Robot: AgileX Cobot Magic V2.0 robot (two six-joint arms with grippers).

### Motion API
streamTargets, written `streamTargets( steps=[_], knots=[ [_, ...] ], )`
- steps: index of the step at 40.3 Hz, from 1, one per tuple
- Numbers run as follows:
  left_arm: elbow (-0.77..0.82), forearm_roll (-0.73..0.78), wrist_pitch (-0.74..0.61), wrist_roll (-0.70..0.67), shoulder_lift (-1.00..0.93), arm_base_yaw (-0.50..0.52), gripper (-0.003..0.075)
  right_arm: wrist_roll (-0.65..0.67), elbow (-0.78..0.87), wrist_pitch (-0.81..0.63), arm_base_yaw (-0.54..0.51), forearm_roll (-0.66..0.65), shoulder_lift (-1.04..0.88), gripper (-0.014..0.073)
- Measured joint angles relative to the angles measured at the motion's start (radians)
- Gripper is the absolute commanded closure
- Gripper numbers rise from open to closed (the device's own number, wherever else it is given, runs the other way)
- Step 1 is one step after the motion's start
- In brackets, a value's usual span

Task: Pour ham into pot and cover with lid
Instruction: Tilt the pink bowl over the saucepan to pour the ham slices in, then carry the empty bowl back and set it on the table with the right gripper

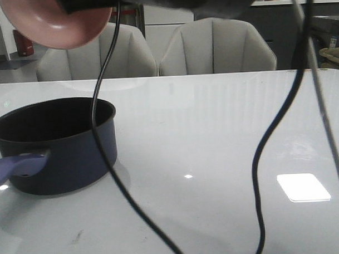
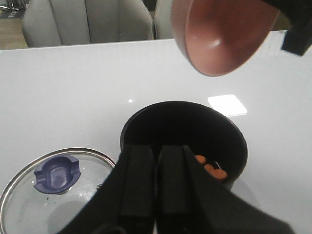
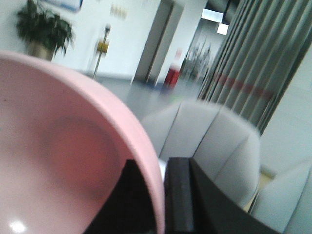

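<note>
Visibly three ham (image 2: 212, 168) slices, one pot (image 2: 185, 127)

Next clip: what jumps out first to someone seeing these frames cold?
The tipped, empty pink bowl, clamped at its rim by the right gripper, hangs above the pot at the table's left. Orange ham pieces already lie in the pot. The glass lid rests on the table beside it, with the left gripper shut and empty above.
</note>
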Motion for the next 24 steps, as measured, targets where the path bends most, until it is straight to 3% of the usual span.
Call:
streamTargets(
  steps=[4,14,24],
  knots=[
    [0.000,0.000,0.000,0.000,0.000,0.000,0.0607,0.002,0.000,0.225,-0.017,0.072,-0.089,0.0455],
    [0.000,0.000,0.000,0.000,0.000,0.000,0.0607,0.002,0.002,0.758,-0.121,0.088,-0.223,0.0455],
    [0.000,0.000,0.000,0.000,0.000,0.000,0.0607,0.072,0.002,1.074,-0.306,0.088,-0.276,0.0455]
  ],
)
